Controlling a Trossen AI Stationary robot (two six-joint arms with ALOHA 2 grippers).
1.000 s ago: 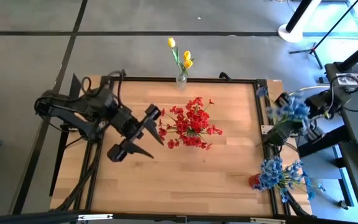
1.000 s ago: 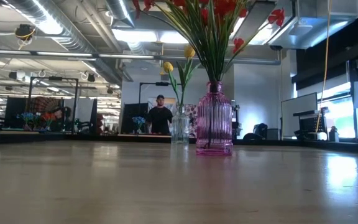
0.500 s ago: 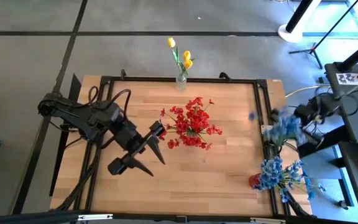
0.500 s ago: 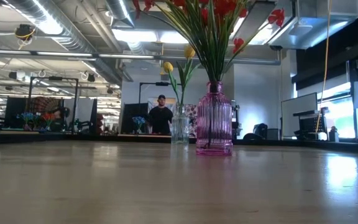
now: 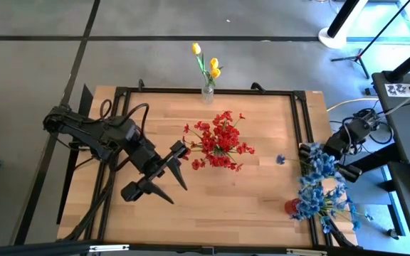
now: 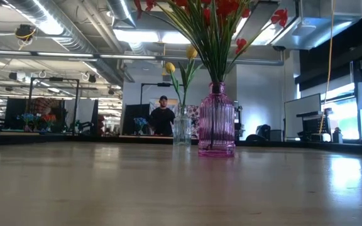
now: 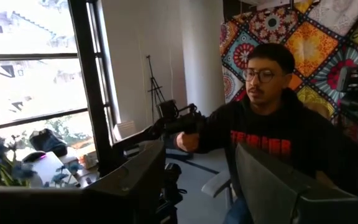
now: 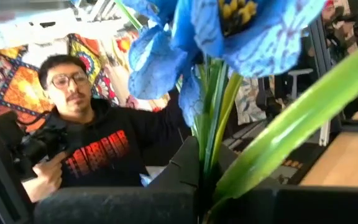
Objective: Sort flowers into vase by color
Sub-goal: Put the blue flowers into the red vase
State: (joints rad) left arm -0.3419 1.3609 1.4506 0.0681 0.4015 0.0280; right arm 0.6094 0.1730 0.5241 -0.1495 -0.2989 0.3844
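Note:
My right gripper [image 5: 335,151], at the table's right edge, is shut on a blue blossom spray [image 5: 322,163]. That spray hangs just far of the blue bunch [image 5: 324,199], which stands in a red vase [image 5: 290,207] at the near right corner. One small blue blossom [image 5: 280,159] shows left of the spray. Red sprays [image 5: 218,139] stand in the pink ribbed vase [image 6: 216,119] at mid-table. Yellow tulips [image 5: 208,62] stand in a clear vase [image 6: 181,129] at the far edge. My left gripper [image 5: 179,192] is open, left of the red flowers and above the table. My right gripper [image 8: 201,180] pinches the blue spray by its green stems [image 8: 213,127], which run up from between the two fingers. The blue blossoms [image 8: 229,25] stand beyond the fingertips. The spray is lifted clear of the table. The dark fingers hide the exact place of contact.
Bare wood lies near and right of the pink vase [image 5: 223,146]. A black frame rail [image 5: 303,128] runs along the table's right side. A person in a dark hoodie [image 7: 263,124] sits beyond the table, and another stands far behind [image 6: 162,116].
My right gripper has carried the blue spray along the table's right edge toward the near edge, up to the blue bunch in the red vase. My left arm shifted a little toward the near edge, its fingers staying open.

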